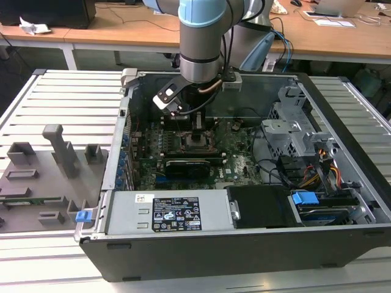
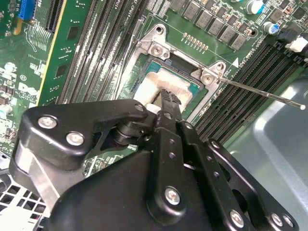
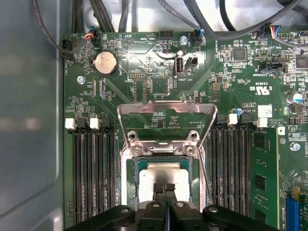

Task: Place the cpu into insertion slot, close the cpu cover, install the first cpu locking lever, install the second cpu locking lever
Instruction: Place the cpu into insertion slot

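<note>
case [image 1: 214, 253]: black metal box, open on top
motherboard [image 3: 159, 82]: green, flat
gripper [image 3: 166, 187]: black jointed fingers pinched together, holding nothing, ribbed tips just over the cpu [image 3: 163, 171]
cpu cover [image 3: 166, 107]: silver windowed frame, tilted open
insertion slot [image 3: 131, 178]: square, grey-rimmed
cpu: dull silver square, seated in the insertion slot

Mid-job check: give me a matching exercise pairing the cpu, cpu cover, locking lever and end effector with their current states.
Things:
1. cpu
2. cpu cover
3. locking lever
4. end effector

States:
A. swung up, open
B. shut, tips just above the cpu
C. lying in the insertion slot
D. thin rod sticking out free

Pairs: 1-C, 2-A, 3-D, 4-B
</note>
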Action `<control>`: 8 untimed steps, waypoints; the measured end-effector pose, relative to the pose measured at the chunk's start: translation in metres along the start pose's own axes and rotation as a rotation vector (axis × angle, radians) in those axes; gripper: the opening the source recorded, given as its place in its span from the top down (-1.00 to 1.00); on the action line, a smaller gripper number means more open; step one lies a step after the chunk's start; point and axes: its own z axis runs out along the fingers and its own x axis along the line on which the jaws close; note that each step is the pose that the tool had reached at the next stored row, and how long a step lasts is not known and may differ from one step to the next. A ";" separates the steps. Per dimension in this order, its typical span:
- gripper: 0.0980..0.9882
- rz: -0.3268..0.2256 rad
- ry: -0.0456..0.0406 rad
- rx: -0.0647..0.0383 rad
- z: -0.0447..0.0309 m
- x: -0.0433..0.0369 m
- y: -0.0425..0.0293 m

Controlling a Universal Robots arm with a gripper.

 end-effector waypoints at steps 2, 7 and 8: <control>0.98 0.000 0.0001 0.000 -0.0003 0.0000 0.0000; 0.98 0.000 0.0001 0.000 -0.0010 0.0000 0.0000; 0.98 0.000 0.0000 0.000 -0.0011 0.0000 0.0000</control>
